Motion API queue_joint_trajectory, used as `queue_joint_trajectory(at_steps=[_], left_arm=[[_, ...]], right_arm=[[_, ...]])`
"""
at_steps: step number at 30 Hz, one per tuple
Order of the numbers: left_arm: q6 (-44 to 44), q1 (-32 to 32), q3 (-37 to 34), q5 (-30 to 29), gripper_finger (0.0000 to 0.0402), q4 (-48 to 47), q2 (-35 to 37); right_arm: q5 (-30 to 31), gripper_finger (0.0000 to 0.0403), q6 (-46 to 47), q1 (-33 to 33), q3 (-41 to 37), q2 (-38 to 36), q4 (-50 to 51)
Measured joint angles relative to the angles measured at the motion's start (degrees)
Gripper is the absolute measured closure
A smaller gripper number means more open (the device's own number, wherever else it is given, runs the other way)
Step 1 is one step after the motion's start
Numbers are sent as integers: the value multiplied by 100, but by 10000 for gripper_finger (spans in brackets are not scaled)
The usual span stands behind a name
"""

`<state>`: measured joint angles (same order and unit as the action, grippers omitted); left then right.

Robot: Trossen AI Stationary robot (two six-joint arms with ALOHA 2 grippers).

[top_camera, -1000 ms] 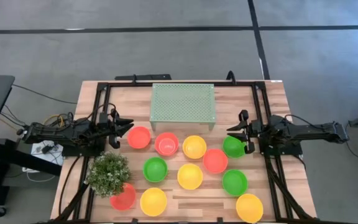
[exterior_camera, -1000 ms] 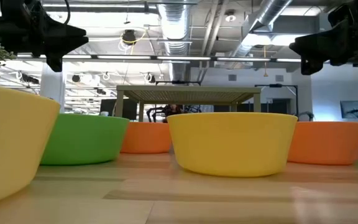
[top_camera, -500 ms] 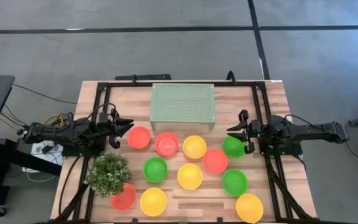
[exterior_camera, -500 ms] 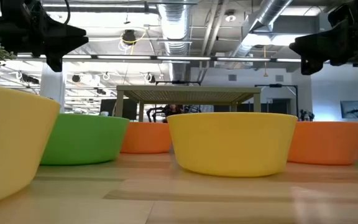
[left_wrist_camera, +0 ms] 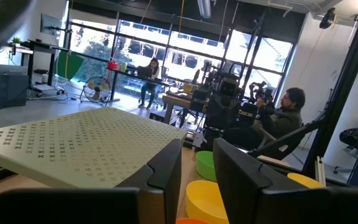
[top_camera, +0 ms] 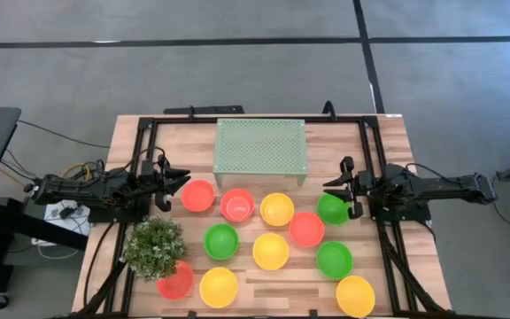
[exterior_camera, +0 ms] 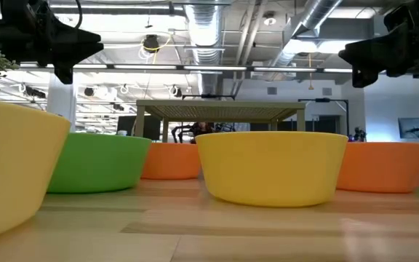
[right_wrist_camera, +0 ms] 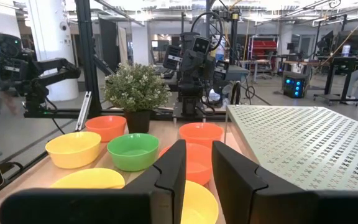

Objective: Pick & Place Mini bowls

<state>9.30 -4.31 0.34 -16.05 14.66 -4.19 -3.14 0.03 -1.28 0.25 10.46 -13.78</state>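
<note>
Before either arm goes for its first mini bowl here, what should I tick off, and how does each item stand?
1. Left gripper empty, fingers slightly apart: ok.
2. Right gripper empty, fingers slightly apart: ok.
3. Nearest bowl free to take: the red bowl lies just off the left gripper, the green bowl just off the right one, both upright: ok.
4. Rack top bare: ok.
5. Plant overlaps the red bowl at the table's front left corner; access from above: not ok.
6. Bowls touching one another in the cluster: cannot tell.
</note>
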Motion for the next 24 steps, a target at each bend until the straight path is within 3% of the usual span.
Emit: queue_joint_trajectory(at_steps=[6, 10, 19, 24], left_arm=[[-2, 2, 2, -2, 307, 23, 0], [-176, 4, 2, -42, 307, 572, -4], [-135, 4, 0, -42, 307, 950, -5], [-348, 10, 1, -39, 307, 1192, -38]], right_arm=[[-2, 330, 500, 11, 0, 2, 0], [20, 330, 861, 3, 2, 1, -4], [334, 330, -394, -123, 48, 0, -494], [315, 330, -272, -150, 469, 47, -636]])
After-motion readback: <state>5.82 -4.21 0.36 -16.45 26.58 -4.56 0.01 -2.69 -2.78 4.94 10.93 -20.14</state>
